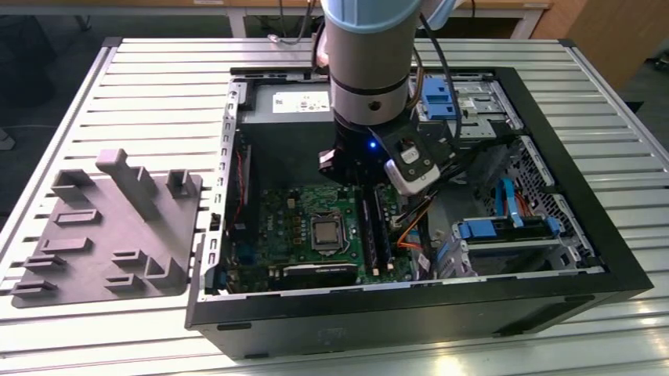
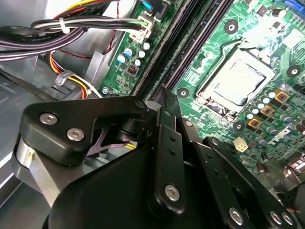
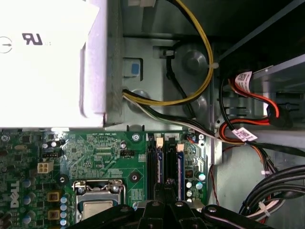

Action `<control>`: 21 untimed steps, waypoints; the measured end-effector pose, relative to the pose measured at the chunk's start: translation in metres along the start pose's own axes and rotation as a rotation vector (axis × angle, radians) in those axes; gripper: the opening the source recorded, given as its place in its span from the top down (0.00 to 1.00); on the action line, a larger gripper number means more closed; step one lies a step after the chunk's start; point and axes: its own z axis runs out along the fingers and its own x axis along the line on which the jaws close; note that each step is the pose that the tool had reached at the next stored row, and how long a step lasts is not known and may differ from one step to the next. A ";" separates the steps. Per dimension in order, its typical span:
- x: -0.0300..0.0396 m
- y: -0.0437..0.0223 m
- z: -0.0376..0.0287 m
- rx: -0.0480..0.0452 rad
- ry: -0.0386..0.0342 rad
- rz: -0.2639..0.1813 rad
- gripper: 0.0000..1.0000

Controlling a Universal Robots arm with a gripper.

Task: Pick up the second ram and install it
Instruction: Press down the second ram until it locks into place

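Here the tool (image 1: 368, 178) hung inside the open computer case (image 1: 585, 258), right above the memory sockets (image 3: 167, 164) beside the CPU socket (image 3: 97, 202), lined up for seating. Its fingers (image 2: 167, 138) were pinched closed, though whether the second ram sat between them I couldn't tell; the gray fixture (image 1: 105, 235) on the worktop (image 1: 157, 86) held no stick.

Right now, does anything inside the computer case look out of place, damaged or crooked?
Nothing stands out. The motherboard lies flat in the open case. The cables run beside the board, not across the memory sockets. The hand is at those sockets.
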 end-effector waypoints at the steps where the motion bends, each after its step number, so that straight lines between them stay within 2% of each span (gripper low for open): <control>1: -0.0004 0.0004 0.0003 0.0000 -0.0001 0.000 0.89; 4: -0.0014 0.0010 0.0011 0.0010 0.0000 0.000 0.89; 12: -0.0012 0.0077 0.0035 0.0009 -0.0001 0.000 0.89; 21: -0.0005 0.0091 0.0086 0.0007 -0.0001 0.000 0.89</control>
